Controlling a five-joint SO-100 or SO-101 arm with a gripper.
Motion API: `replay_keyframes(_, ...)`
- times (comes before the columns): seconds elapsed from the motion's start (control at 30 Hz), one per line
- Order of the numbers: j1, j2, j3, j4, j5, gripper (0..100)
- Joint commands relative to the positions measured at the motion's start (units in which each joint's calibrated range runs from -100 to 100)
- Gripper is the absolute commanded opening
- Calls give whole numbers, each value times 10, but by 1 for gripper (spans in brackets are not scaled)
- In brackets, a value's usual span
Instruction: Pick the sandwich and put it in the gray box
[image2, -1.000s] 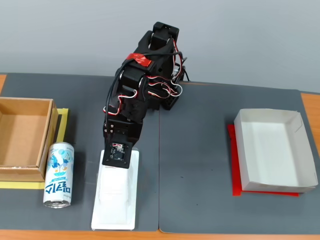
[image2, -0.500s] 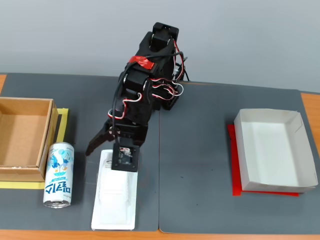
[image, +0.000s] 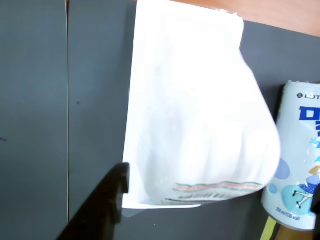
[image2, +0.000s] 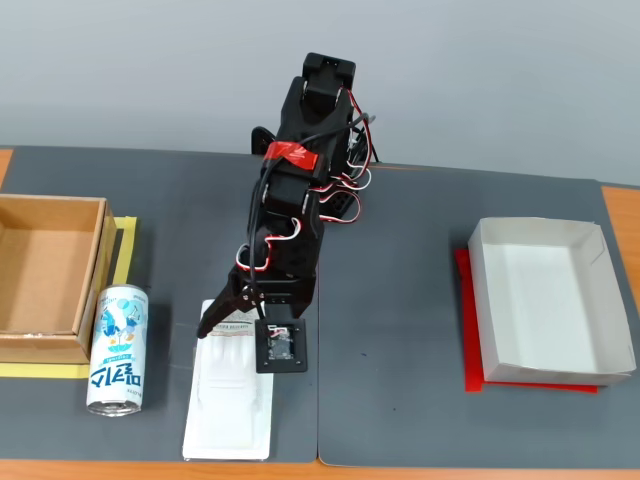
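Only fixed view shows gray box; end effector spread over sandwich.

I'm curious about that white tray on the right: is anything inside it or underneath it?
The gray box looks empty inside. A red sheet pokes out along its left and lower edges; the rest under the box is hidden.

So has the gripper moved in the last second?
Yes. In the fixed view the gripper has opened and slid toward the near table edge along the sandwich; the can beside it hasn't budged.
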Motion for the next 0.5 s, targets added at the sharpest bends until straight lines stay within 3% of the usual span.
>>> replay_keyframes(0.0,-3,4,-28,-14,2,40)
replay_keyframes(0.47,4,50,-20,-51,2,39)
